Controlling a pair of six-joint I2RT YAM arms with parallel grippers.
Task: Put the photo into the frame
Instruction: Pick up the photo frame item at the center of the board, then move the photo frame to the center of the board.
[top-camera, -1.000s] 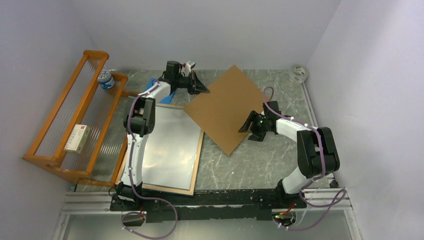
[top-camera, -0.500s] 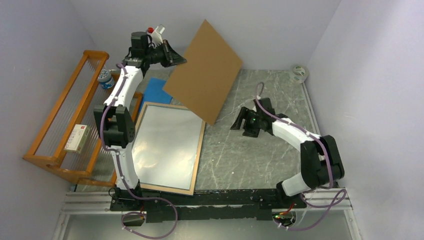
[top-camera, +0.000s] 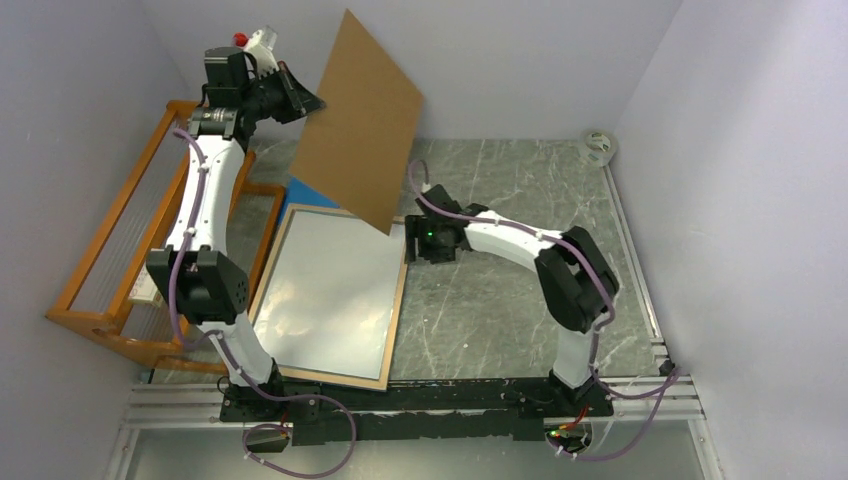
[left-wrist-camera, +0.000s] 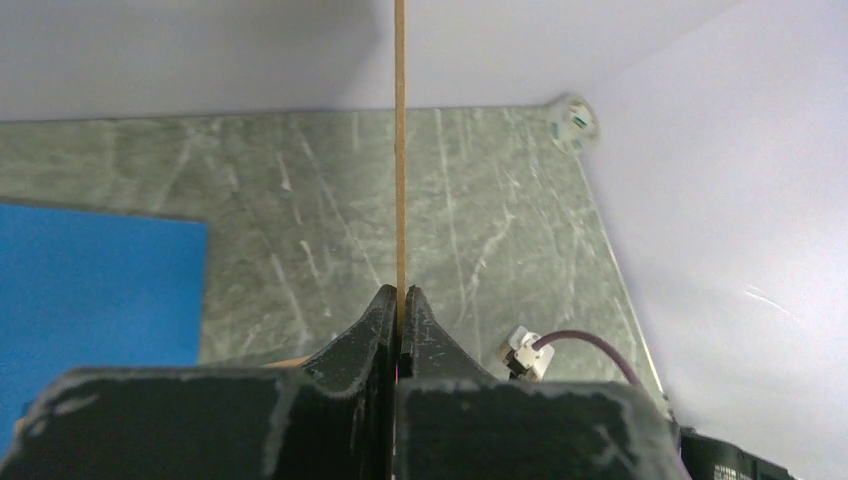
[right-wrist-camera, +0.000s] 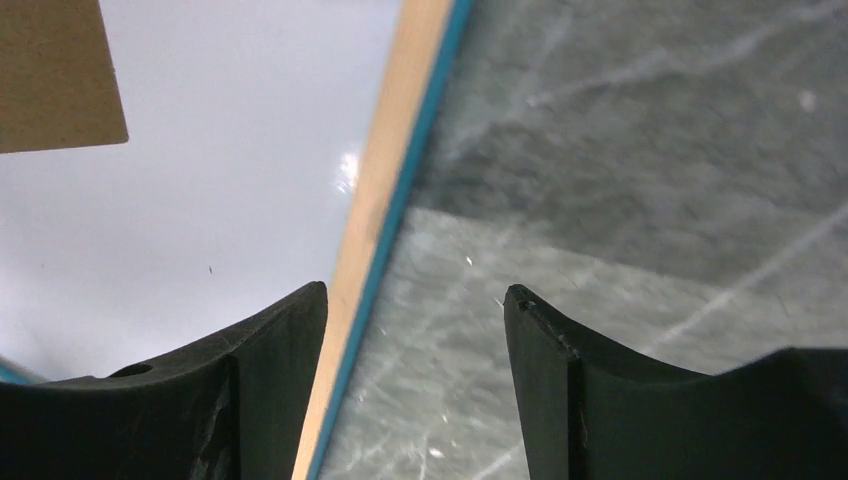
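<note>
Right wrist — right claw (right-wrist-camera: 415, 295) open over frame (right-wrist-camera: 385, 180) edge — tbl (right-wrist-camera: 650, 150) alongside.

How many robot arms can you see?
2. The left arm reaches up high, pinching a brown board. The right arm stretches low toward the frame. None seem hidden.

One picture frame (top-camera: 397, 300). Over its far edge, one brown backing board (top-camera: 365, 120). Beyond its far-left corner, one blue pad (left-wrist-camera: 100, 280). Left of it, one orange wooden rack (top-camera: 100, 335). Well to its far right, one tape roll (top-camera: 598, 145). Two robot arms reach over it: the left arm (top-camera: 200, 200) and the right arm (top-camera: 520, 240).
</note>
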